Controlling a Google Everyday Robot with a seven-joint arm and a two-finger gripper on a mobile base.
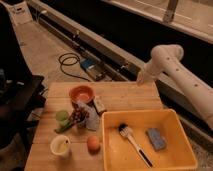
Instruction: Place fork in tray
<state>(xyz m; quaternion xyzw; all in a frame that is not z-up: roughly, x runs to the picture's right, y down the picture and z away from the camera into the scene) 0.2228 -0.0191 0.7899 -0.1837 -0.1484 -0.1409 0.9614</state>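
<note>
Fork in yellow bin, jaws well apart (far edge).

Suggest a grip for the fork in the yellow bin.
Probably from above, mid-length, closing across its narrow width: the fork lies flat in the yellow bin. The gripper hangs near the table's far right corner, apart from it.

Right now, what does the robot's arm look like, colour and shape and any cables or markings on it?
The arm is plain white: smooth thick tubes joined by a rounded elbow. No cables show on it, but a row of small dark dots runs along the tubes. It narrows to the pincer, equally pale, at its tip by the far right corner of the wooden table.
</note>
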